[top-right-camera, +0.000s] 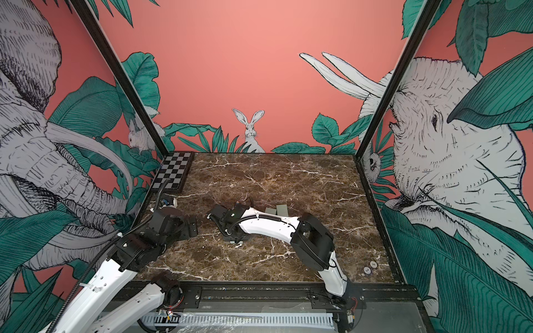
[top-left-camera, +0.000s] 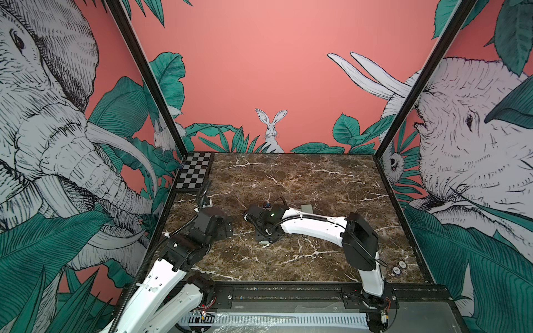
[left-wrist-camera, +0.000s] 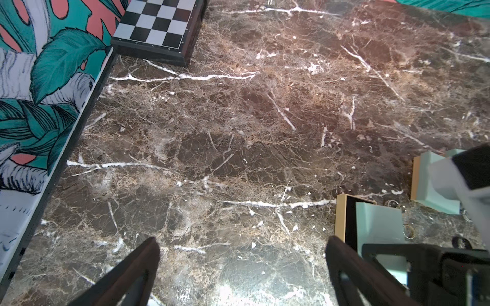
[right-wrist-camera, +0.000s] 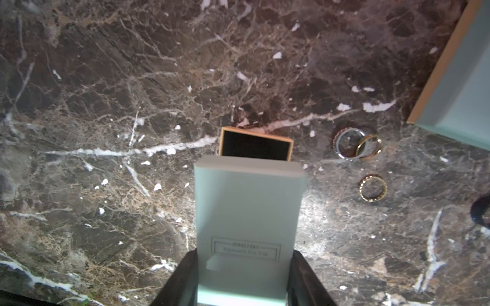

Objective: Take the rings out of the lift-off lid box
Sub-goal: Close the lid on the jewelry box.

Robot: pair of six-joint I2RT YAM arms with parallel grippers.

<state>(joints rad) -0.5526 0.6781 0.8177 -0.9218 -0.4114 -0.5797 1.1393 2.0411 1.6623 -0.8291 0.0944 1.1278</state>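
**A:** Right jaws are gripping the mint lid [right-wrist-camera: 248, 206], holding it over the box, whose mouth is showing only black lining.
**B:** Where are the rings [right-wrist-camera: 361, 188] lying?
**A:** On the tabletop [right-wrist-camera: 106, 106], just beside the box: a silver and a gold one overlapping, a studded gold one sitting near them.
**B:** The lid [right-wrist-camera: 456, 79]?
**A:** Held in the right jaws, above the box.
**B:** And the left jaws?
**A:** Hanging wide open over bare marble, with open tabletop stretching to the chessboard [left-wrist-camera: 159, 23] in the far left corner.

The left gripper [left-wrist-camera: 241, 239] is hanging near the table's [top-left-camera: 317, 178] left edge, jaws spread wide. The right gripper [right-wrist-camera: 244, 254] is clamping the lid [right-wrist-camera: 249, 201] mid-table.
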